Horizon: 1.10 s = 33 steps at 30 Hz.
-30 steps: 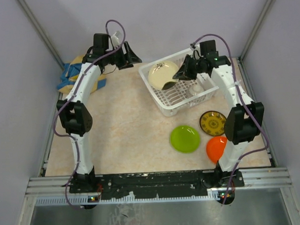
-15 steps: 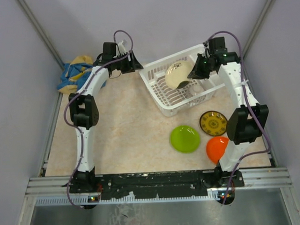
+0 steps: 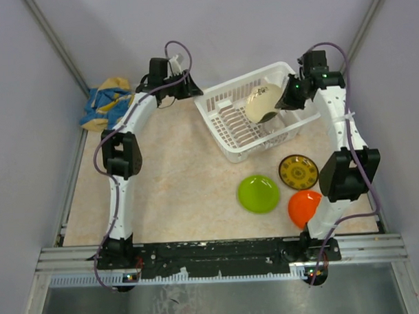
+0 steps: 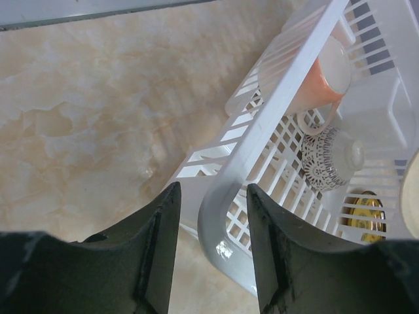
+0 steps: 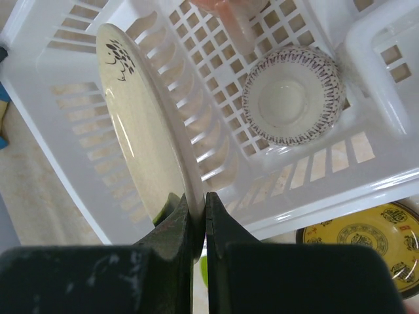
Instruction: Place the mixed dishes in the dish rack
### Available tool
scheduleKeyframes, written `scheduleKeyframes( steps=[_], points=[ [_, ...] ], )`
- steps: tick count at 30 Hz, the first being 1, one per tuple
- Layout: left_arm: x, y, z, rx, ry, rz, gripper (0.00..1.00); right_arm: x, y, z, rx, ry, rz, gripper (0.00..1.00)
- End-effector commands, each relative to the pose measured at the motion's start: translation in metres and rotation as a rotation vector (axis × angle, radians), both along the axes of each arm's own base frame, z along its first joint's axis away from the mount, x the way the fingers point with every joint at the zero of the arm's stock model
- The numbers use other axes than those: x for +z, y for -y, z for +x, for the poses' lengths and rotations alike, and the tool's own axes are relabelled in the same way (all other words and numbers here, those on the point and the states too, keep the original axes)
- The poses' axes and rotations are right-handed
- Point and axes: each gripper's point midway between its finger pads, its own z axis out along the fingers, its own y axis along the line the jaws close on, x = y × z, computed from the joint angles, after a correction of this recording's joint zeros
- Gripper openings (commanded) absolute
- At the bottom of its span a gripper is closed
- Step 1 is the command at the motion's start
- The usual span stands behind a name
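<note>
The white dish rack [image 3: 212, 126] stands at the back right of the table. Inside it lie a pink cup [image 4: 321, 75] and a white patterned bowl [image 5: 292, 98]. My right gripper [image 5: 198, 199] is shut on the rim of the cream plate [image 5: 141, 131], which it holds on edge over the rack's ribs. My left gripper [image 4: 213, 191] straddles the rim at the rack's left corner [image 4: 281, 98], with a gap on either side of it. On the table in front of the rack lie the lime-green plate [image 3: 258, 194], the brown-yellow plate [image 3: 297, 171] and the orange plate [image 3: 302, 205].
A blue and yellow cloth [image 3: 104, 102] is bunched at the back left corner. Grey walls close in the table at the back and on both sides. The right arm's elbow [image 3: 348, 173] stands beside the brown-yellow and orange plates.
My right gripper has carried the cream plate rightward across the rack and turned it more on edge. My left gripper has moved down onto the rack's corner and its jaws have narrowed.
</note>
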Motion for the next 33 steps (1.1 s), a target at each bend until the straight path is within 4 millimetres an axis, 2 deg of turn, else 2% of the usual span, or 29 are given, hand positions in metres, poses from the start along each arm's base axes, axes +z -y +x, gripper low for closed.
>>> scheduleKeyframes(
  steps=[1,3,5,7,10,13,17,18,20,29,33],
  points=[
    [-0.008,0.013,-0.002,-0.039,0.004,0.007,0.53,0.047,0.019,0.001,-0.043,0.136,0.005,0.00],
    [-0.015,0.013,-0.003,-0.041,-0.007,0.019,0.56,0.048,0.021,0.002,-0.045,0.139,0.014,0.00],
    [-0.020,0.012,-0.003,-0.039,-0.019,0.026,0.54,0.049,0.022,0.001,-0.049,0.142,0.020,0.00],
    [-0.023,0.011,-0.004,-0.038,-0.027,0.029,0.43,0.050,0.023,0.001,-0.052,0.144,0.024,0.00],
    [-0.026,0.010,-0.007,-0.035,-0.041,0.036,0.20,0.047,0.026,-0.001,-0.061,0.139,0.025,0.00],
    [-0.027,0.002,-0.011,-0.005,-0.052,0.056,0.02,0.046,0.027,-0.003,-0.066,0.138,0.027,0.00],
    [-0.035,-0.021,-0.026,0.067,-0.097,0.080,0.00,0.042,0.025,-0.003,-0.061,0.133,0.036,0.00],
    [-0.029,-0.028,-0.032,0.084,-0.094,0.079,0.00,0.041,0.024,-0.004,-0.057,0.130,0.040,0.00],
    [-0.030,-0.042,-0.044,0.116,-0.114,0.081,0.00,0.039,0.022,-0.004,-0.047,0.124,0.050,0.00],
    [-0.047,-0.100,-0.120,0.212,-0.256,0.108,0.00,0.035,0.015,-0.005,-0.018,0.132,0.081,0.00],
    [-0.047,-0.130,-0.149,0.277,-0.278,0.117,0.00,0.034,0.009,-0.006,0.005,0.133,0.102,0.00]
  ],
)
